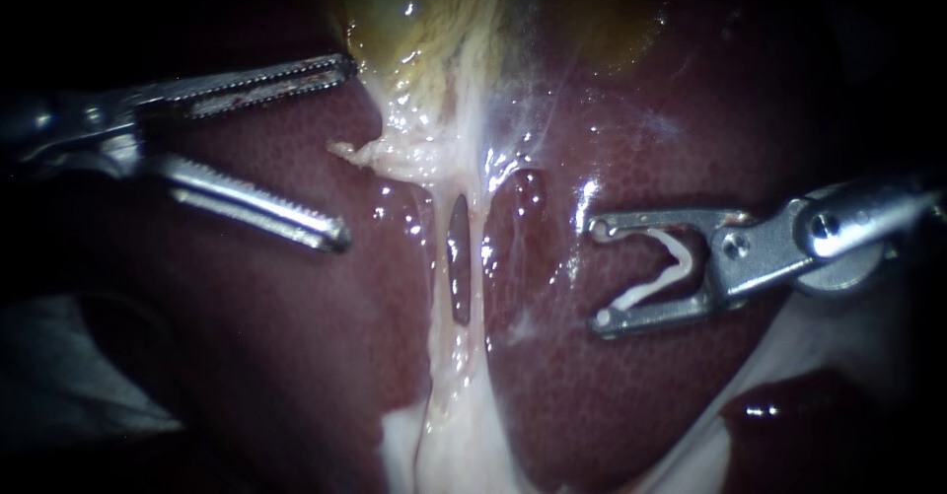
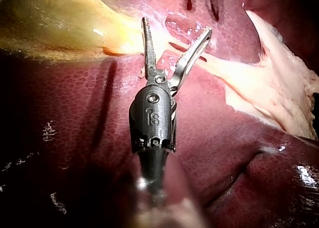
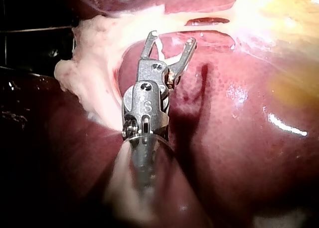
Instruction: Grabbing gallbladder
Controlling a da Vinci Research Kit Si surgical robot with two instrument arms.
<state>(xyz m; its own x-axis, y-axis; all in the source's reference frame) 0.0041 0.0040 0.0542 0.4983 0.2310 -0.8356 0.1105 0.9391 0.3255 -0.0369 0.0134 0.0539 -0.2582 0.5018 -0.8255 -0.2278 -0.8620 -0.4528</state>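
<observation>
Upper centre of the endoscope frame: the gallbladder (image 1: 414, 11), partly cut off by the top edge. It looks yellow-green, glossy and soft, with fibrous pale streaks. It narrows downward into a whitish, ragged stalk (image 1: 424, 159) that runs on down the middle between the dark red lobes of the liver (image 1: 247, 356), so its long axis is top to bottom. The left tool (image 1: 345, 149) enters from the left edge with its jaws released. They are toothed and spread wide, holding nothing, and point rightward across that axis. The upper jaw's tip sits just beside the gallbladder's lower left margin; I cannot tell whether they touch. The lower jaw is over bare liver, apart from the stalk. The left wrist view agrees: one jaw lies along the yellow wall and the other over pale tissue. The right tool (image 1: 599, 274) comes in from the right edge at mid-height, well apart from the gallbladder. Its jaws stand apart, carrying a white clip (image 1: 661, 272) that seems seated against both. Judgement: the left tool is the nearer and is the one placed for the grab. The target lies up and to the right of its tips, so the next move would be a short advance in that direction, then a close on the tapering lower wall. Risk: the slick wall may slip from the bite, or the jaws may catch only the frayed stalk.
</observation>
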